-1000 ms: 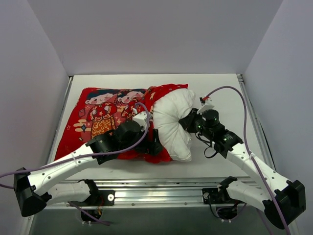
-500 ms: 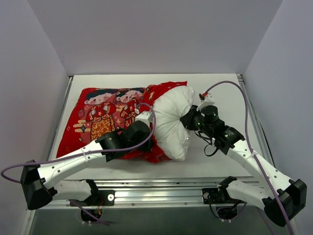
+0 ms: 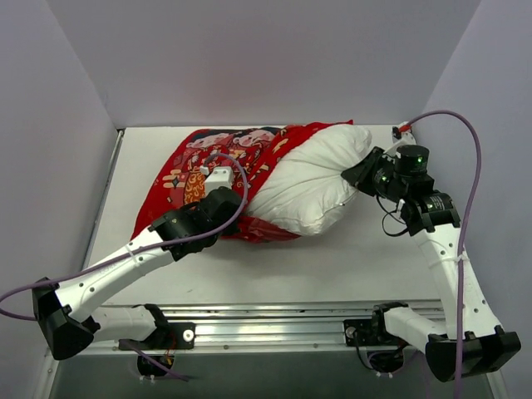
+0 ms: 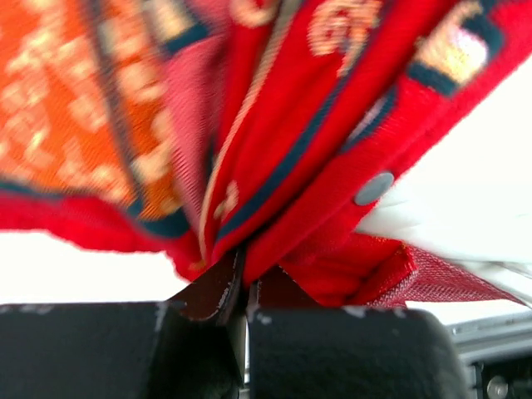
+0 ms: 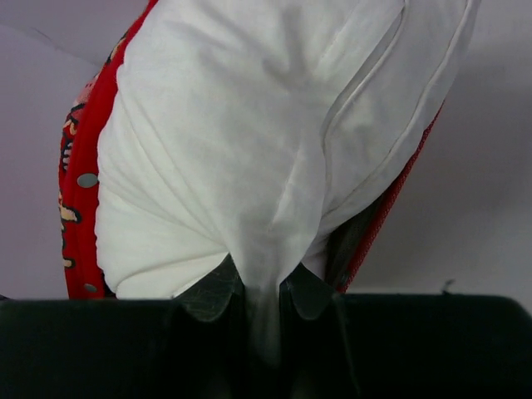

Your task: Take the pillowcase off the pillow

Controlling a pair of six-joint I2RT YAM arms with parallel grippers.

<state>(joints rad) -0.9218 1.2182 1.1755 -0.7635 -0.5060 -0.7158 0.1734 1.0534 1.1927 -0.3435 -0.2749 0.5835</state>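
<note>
The red printed pillowcase [image 3: 208, 162] lies bunched across the back middle of the table, and the white pillow [image 3: 314, 184] bulges out of its right-hand opening. My left gripper [image 3: 243, 226] is shut on the pillowcase's red hem [image 4: 274, 249] at the near edge of the opening, beside a grey snap [image 4: 374, 188]. My right gripper [image 3: 356, 173] is shut on a pinched fold of the pillow [image 5: 266, 125] at its right end, lifted off the table. In the right wrist view, red pillowcase fabric [image 5: 79, 208] rims the pillow on the left.
Grey enclosure walls stand close on the left [image 3: 50, 166], the right [image 3: 486, 91] and at the back. A metal rail [image 3: 274, 320] runs along the table's near edge. The right arm's purple cable [image 3: 465, 158] loops high on the right.
My left gripper has shut on the pillowcase's hem. The right gripper has pulled the pillow right and toward the back, dragging the whole bundle rightward, and more white pillow shows.
</note>
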